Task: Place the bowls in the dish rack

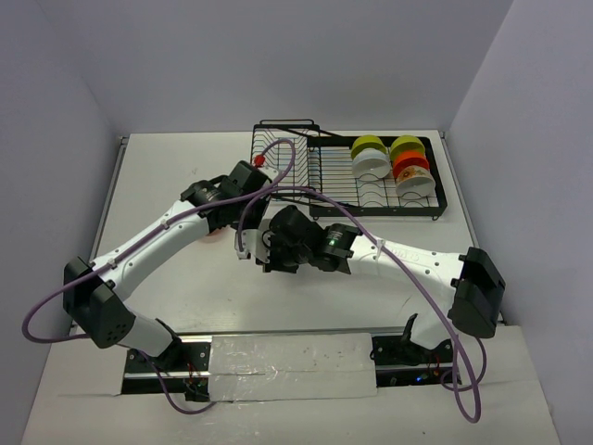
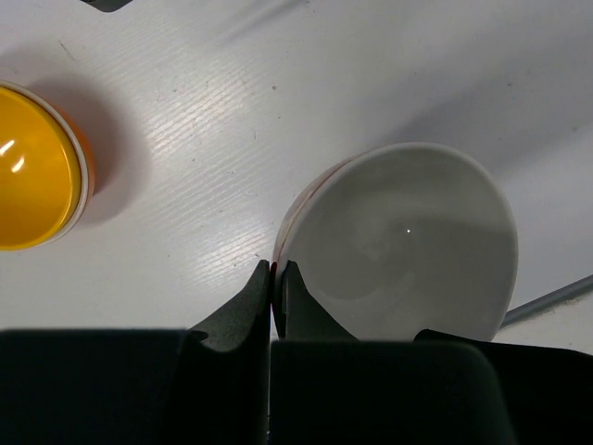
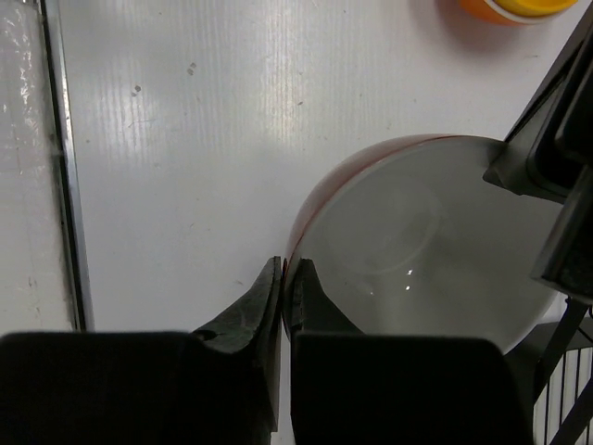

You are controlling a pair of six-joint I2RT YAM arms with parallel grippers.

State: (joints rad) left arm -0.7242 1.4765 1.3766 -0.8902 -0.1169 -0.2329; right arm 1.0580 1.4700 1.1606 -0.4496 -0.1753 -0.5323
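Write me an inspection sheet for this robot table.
Surface: white table, faintly ribbed.
Job's things: black wire dish rack far right, several green, white and orange bowls standing in it; white glossy bowl with red outside between the arms; yellow-orange bowl resting on the table.
Left arm: small red part at the wrist.
Grippers: left gripper and right gripper shut on the white bowl's rim.
Cables: purple cables along both arms.
Surroundings: plain grey walls.

Left arm (image 1: pixel 157 236) and right arm (image 1: pixel 408 260) bar the centre; dish rack (image 1: pixel 329 181) prongs left of the bowls (image 1: pixel 372 163) stand free.
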